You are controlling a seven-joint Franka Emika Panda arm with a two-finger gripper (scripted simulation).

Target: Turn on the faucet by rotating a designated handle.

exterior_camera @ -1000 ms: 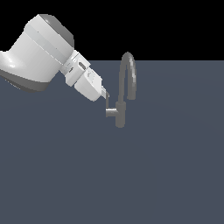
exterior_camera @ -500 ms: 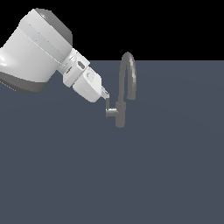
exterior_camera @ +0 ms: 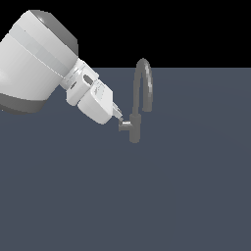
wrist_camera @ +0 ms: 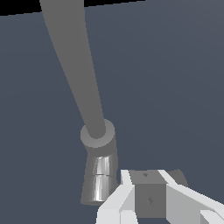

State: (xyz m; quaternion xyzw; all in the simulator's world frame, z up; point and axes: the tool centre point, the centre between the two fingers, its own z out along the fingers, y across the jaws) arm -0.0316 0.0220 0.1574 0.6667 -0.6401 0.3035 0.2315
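The faucet (exterior_camera: 136, 125) stands a little above the middle of the grey floor (exterior_camera: 147, 196), its arched spout rising toward twelve o'clock. The handle (exterior_camera: 124, 126) sticks out of the body at about nine o'clock, toward the exterior view's left. The gripper (exterior_camera: 118, 117) comes in from ten o'clock and its tips sit right at the outer end of that stub. In the wrist view the white fingers (wrist_camera: 118, 203) flank a grey block that I take to be the handle (wrist_camera: 148, 197), close on both sides, so it looks pinched, though I cannot tell for sure that the pads are bearing on it.

The risk I see is the shallow hold. Only the lever at the stub's outer end seems to be between the fingers, so as the arm carries on the turn they could slide off the end and the handle would stay put. If the arm sweeps in a straight line instead of an arc about the stub's axis, it would pry against the lever and lose it. The hand's bulky white housing also sits near the spout and could knock it.
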